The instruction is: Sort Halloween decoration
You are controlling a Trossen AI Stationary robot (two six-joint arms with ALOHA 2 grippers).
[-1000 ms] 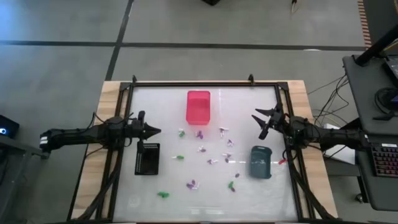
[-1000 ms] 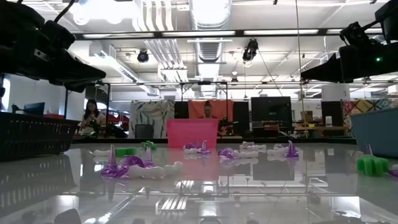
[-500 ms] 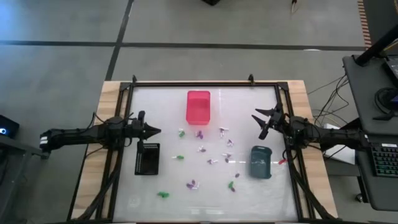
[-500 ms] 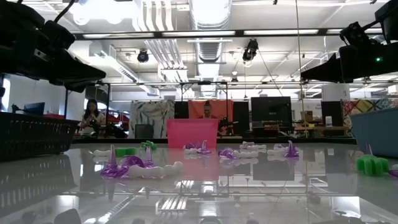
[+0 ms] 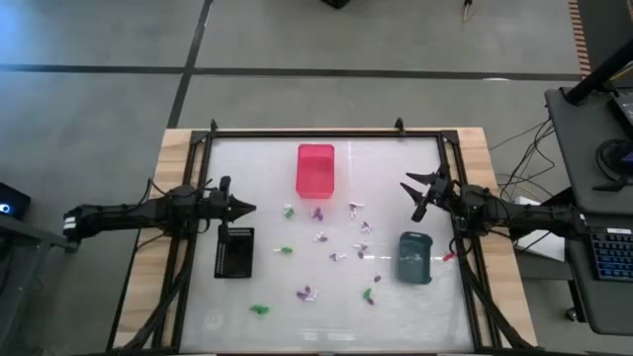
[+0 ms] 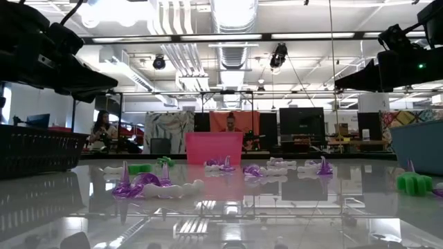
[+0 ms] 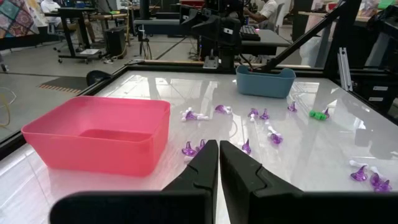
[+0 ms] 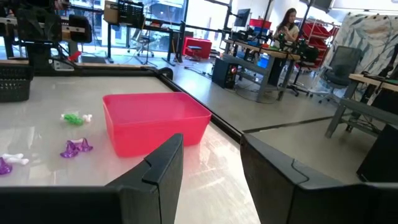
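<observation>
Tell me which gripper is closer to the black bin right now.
Left. The left gripper hangs shut just beyond the black bin's far end, almost above it. The right gripper is open across the table, near the grey-blue bin.

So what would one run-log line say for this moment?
left gripper: shut, empty, by black bin | right gripper: open, empty | decorations: scattered on table
</observation>
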